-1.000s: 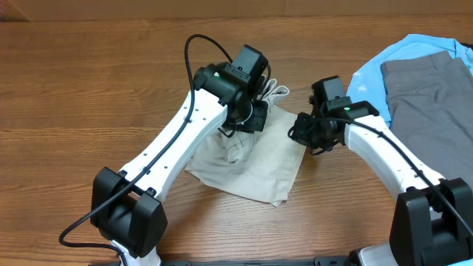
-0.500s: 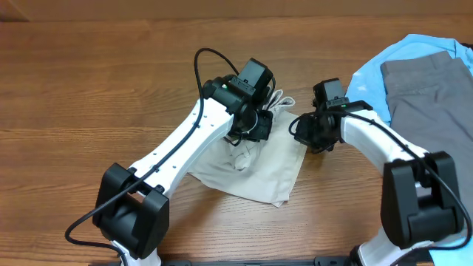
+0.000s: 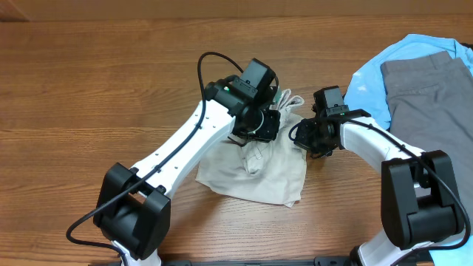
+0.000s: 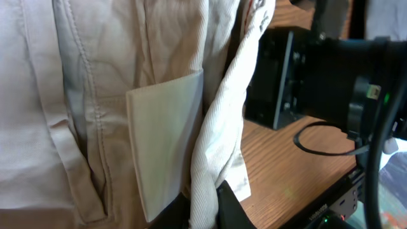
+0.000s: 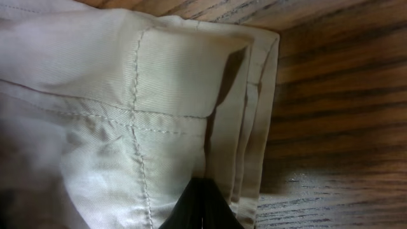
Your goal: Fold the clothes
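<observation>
The clothes are pale cream shorts (image 3: 259,174) lying crumpled on the wooden table (image 3: 89,89) between the two arms. My left gripper (image 3: 255,140) hovers over their upper middle and is shut on a bunched ridge of the fabric. In the left wrist view the shorts (image 4: 95,95) show a seam, a pocket opening and a white tag (image 4: 165,133), with the left gripper (image 4: 205,207) pinching a twisted fold. My right gripper (image 3: 303,137) is at the shorts' upper right corner. In the right wrist view it (image 5: 202,207) is shut with nothing in it, resting on the shorts near the hemmed edge.
A light blue shirt (image 3: 369,74) lies at the far right with grey trousers (image 3: 429,96) on top of it, close behind the right arm. The right arm's black body (image 4: 305,70) sits just beside the left gripper.
My right gripper has come down and my left one has moved a little to the right, still holding the fabric. The shorts have been dragged right with it and their upper edge has bunched up.
</observation>
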`<act>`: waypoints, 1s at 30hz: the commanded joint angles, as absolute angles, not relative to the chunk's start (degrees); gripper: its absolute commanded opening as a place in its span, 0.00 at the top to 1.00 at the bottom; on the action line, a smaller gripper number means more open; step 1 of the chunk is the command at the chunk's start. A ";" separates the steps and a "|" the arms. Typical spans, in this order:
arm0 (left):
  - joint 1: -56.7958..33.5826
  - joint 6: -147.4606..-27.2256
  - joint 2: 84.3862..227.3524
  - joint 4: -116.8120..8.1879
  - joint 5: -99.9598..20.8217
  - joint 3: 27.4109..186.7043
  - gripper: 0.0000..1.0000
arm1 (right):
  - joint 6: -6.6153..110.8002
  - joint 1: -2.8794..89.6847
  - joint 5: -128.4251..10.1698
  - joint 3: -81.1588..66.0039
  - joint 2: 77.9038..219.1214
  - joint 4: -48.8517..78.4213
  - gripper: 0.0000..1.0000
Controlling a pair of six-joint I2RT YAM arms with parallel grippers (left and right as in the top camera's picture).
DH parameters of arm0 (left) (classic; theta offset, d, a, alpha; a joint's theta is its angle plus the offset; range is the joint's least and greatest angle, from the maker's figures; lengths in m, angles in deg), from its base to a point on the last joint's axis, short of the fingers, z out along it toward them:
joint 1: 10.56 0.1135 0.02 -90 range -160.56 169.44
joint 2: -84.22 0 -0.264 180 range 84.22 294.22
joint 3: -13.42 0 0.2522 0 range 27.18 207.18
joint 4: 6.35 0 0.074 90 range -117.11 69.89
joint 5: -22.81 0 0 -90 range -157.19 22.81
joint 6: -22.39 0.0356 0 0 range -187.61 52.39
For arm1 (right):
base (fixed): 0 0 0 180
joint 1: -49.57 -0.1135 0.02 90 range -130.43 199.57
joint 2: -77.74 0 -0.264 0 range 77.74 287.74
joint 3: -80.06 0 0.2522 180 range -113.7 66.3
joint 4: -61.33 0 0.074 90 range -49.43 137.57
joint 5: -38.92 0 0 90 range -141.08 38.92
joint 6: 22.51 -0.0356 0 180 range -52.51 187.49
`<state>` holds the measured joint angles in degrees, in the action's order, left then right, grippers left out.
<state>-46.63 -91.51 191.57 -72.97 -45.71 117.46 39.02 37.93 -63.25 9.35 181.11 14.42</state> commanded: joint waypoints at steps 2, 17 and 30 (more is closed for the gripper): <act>-48.75 -92.25 189.87 -72.29 -42.83 117.29 0.93 | 38.78 37.69 -63.14 11.58 183.36 15.19 0.96; -48.67 -94.26 189.85 -72.66 -47.81 115.12 0.96 | 40.03 39.39 -63.09 5.83 182.40 8.37 0.96; -48.84 -94.48 189.87 -72.42 -48.18 115.06 0.96 | 41.60 41.27 -66.81 -4.40 179.21 -20.72 0.96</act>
